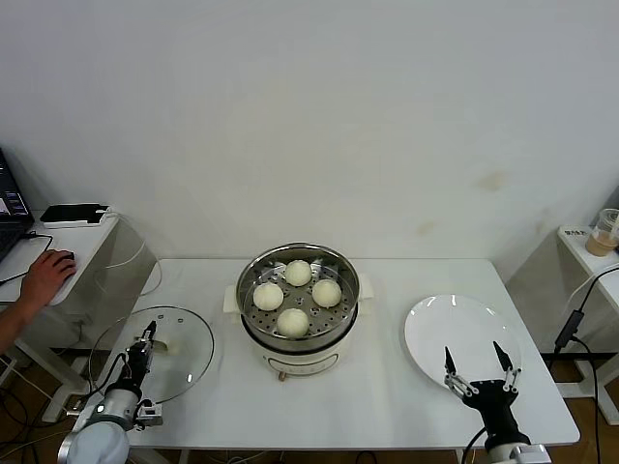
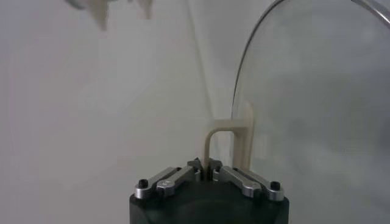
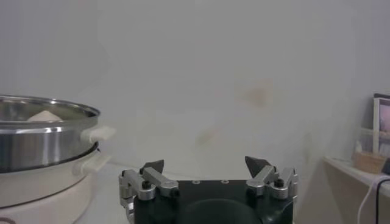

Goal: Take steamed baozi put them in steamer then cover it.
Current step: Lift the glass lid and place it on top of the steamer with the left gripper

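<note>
Baozi point(image 1: 298, 295) sit in the steamer point(image 1: 299, 329) at centre, left pincer point(image 1: 148, 337) clamps the cover point(image 1: 184, 362) handle point(image 2: 231, 143) lower left, glass likely heavy, slippery, breakable; right pincer point(image 1: 477, 365) gapes wide lower right.

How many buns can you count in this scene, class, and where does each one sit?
4, all on the holed tray inside the steamer: one at the back, one on the left, one on the right, one at the front. None looks hidden.

Four white baozi point(image 1: 298, 294) in open steamer point(image 1: 299, 324); glass cover point(image 1: 155, 353) flat leftward.
</note>
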